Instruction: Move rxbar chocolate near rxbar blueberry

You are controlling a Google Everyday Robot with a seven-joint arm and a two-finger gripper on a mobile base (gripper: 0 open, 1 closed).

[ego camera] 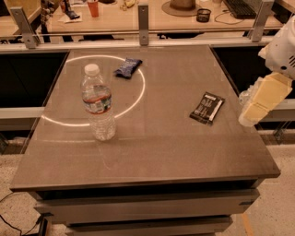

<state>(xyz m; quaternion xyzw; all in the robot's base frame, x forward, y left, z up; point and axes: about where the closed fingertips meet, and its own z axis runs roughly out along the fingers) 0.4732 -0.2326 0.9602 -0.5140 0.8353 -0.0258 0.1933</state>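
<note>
The one container on the table [161, 152] is a clear plastic water bottle [98, 103], standing upright on the left side with its white cap on and a label band round its upper half. It seems to hold clear liquid, though I can't read the level. It stands on the near arc of a bright ring of light [140, 90] that lies across the table's far left part. On the desk beyond the rail sit a small dark cup [203, 15] and an orange cup [93, 8]; what is in either I can't see. The rxbar blueberry [128, 67], dark blue and a little crumpled, lies flat toward the far side of the table, at the ring's far right arc, on or just inside the line. The rxbar chocolate [207, 108], black with white lettering and a white patch at its far end, lies flat on the right side of the table, angled, well apart from the blue bar and from the bottle. My gripper [251, 113] hangs off the table's right edge, cream-coloured and slanting down and to the left, near the rxbar chocolate but apart from it. It touches neither bar. It is spread open, though how wide I cannot tell.
</note>
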